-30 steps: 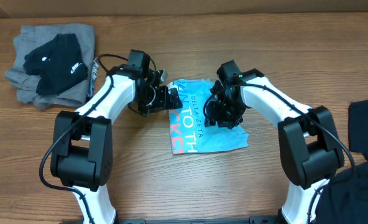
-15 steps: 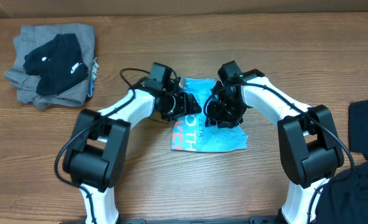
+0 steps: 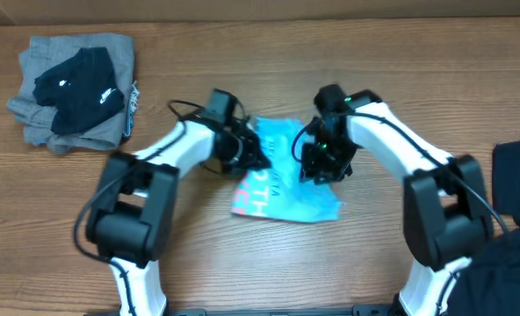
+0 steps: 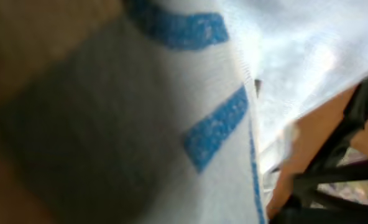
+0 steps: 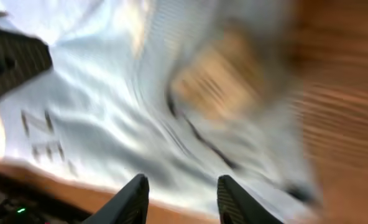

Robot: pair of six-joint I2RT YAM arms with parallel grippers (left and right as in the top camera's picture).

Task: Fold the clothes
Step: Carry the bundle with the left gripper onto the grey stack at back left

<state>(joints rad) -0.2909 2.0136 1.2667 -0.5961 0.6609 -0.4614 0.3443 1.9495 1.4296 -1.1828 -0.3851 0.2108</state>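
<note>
One blue tee (image 3: pixel 282 189), long axis approx near-far, tilted; R hand (image 5: pixel 183 182) part open, L hand (image 3: pixel 253 158) unclear

Setting: a robotics lab test bench. Evidence: two white-and-black arms, the left arm (image 3: pixel 168 145) and the right arm (image 3: pixel 392 132), rise from the near edge of a wood-grain table (image 3: pixel 269 263). A loose black cable (image 3: pixel 183 105) loops off the left arm. Grey and black garments (image 3: pixel 71 88) are heaped at the far left corner.

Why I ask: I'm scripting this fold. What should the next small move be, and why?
Probably draw the left gripper across toward the right gripper, laying the left edge of the light blue T-shirt over: the shirt lies skewed between them, with fabric filling the left wrist view.
</note>
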